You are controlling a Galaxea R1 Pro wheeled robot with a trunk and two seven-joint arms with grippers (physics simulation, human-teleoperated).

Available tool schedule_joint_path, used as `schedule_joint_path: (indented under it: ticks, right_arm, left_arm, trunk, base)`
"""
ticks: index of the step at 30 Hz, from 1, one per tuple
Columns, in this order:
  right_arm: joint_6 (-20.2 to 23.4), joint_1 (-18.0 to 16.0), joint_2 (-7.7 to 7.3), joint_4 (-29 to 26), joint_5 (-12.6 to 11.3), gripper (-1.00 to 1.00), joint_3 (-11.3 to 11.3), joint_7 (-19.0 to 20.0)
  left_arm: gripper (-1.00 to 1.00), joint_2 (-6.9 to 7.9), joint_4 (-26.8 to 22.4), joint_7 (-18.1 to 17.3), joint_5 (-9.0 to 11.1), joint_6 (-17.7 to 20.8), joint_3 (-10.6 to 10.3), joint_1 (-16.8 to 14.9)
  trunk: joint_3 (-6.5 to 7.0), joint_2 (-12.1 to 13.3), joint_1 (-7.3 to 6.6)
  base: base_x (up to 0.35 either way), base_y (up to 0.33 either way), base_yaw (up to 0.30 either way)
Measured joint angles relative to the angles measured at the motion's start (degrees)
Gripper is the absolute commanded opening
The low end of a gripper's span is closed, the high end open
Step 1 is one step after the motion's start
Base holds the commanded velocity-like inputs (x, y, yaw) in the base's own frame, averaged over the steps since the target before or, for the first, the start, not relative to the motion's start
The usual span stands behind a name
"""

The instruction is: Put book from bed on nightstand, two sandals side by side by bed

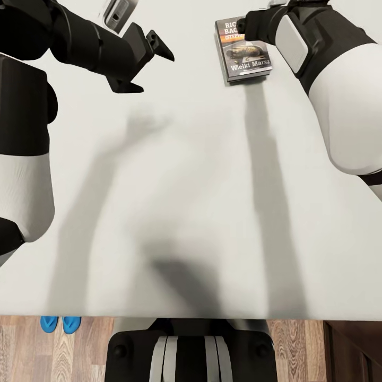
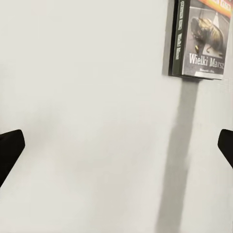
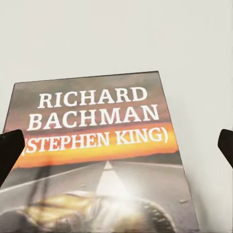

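A: Quick pass, left to right. What did you have on the far left?

B: From the head cam I saw the two sandals (image 1: 60, 323) on the wood floor (image 1: 32, 350) just past the near edge of the bed (image 1: 175, 201), toes poking out side by side, touching or nearly so. Only the tips showed.

A: And the left arm?

B: My left gripper (image 1: 150, 65) hung over the mattress at the upper left, jaws spread apart, nothing between them. On its wrist cam I had one dark fingertip (image 2: 9, 150) at each side edge, wide apart, with bare mattress (image 2: 87, 107) between and the book (image 2: 201, 41) off to one corner.

A: Book location?

B: The book (image 1: 243, 53) lay flat on the mattress, cover up, toward the upper right of the head view. I read "Wielki Marsz" on it. It was well apart from the left gripper.

A: Right side?

B: My right gripper (image 1: 243, 24) sat right over the book's top edge. On the right wrist cam the cover (image 3: 102, 160) showed large, "RICHARD BACHMAN (STEPHEN KING)", and the fingertips (image 3: 10, 153) sat wide at both edges with the book between them. Jaws looked spread, not clamped. I couldn't tell whether the tips touched the cover.

A: Anything else?

B: Dark furniture corner (image 1: 353, 350) at lower right.
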Motion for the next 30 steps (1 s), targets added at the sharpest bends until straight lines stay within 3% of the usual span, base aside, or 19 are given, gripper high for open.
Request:
schedule_joint_path:
  ticks: [30]
  right_arm:
    - [0.3, 0.5, -0.08, 4.2, -0.1, 1.0, 0.0, 0.0]
  left_arm:
    - [1.0, 0.09, -3.6, -0.2, 0.0, 0.1, 0.0, 1.6]
  trunk:
    - [0.0, 0.0, 0.0]
  base:
    - [0.0, 0.0, 0.0]
